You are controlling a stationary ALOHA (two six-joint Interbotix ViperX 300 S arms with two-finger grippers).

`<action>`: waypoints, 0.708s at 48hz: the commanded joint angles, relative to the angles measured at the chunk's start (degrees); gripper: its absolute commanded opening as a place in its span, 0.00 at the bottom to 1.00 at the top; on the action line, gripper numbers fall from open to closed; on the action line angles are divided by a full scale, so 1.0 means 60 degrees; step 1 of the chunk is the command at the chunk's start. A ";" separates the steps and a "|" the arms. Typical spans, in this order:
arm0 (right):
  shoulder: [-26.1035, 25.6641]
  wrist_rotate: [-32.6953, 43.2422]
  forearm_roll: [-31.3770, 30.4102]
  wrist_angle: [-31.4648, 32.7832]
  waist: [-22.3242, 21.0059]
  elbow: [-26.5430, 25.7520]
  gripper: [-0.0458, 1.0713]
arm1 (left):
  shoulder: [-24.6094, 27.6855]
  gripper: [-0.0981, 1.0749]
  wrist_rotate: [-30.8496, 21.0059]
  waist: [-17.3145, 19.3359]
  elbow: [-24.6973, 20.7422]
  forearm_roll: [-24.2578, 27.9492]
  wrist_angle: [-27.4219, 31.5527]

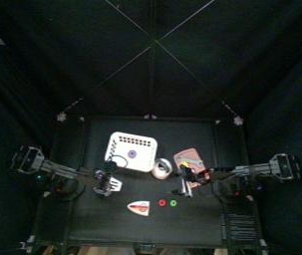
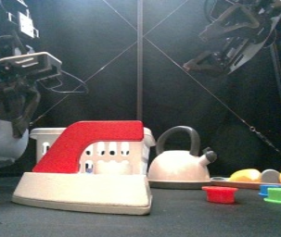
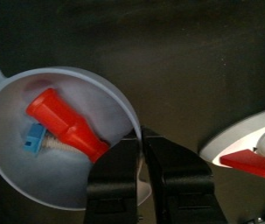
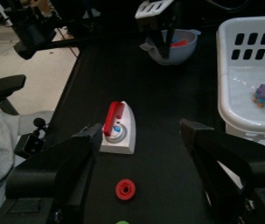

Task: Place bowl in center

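Note:
The bowl (image 3: 52, 131) is pale grey and holds a red peg-like toy (image 3: 66, 129) and a small blue piece. My left gripper (image 3: 141, 142) is shut on the bowl's rim, one jaw inside and one outside. In the top view the bowl (image 1: 115, 185) is held up above the table's left, left of the unmarked black middle of the tabletop (image 1: 143, 188). In the right wrist view the bowl (image 4: 176, 48) hangs under the left gripper, far across the table. My right gripper (image 4: 144, 133) is open and empty, raised above the table's right side.
A white slotted basket (image 1: 134, 148) stands behind the middle, with a white kettle (image 1: 162, 171) beside it. A red and white toy iron (image 1: 142, 205) lies near the front edge, with red (image 1: 162, 204) and green rings to its right.

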 commanded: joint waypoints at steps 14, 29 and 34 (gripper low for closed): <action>-0.0059 0.0000 0.0132 -0.0073 -0.0029 -0.0044 0.94 | 0.0776 0.44 0.0645 -0.0015 -0.1260 0.0205 -0.0396; -0.0132 0.0000 0.0103 -0.0073 0.0029 0.0000 0.94 | 0.2197 0.44 0.2344 0.0381 -0.2739 0.0029 -0.0454; -0.0176 0.0000 0.0103 -0.0073 0.0044 0.0044 0.94 | 0.2710 0.44 0.3076 0.0542 -0.3325 -0.0264 -0.0469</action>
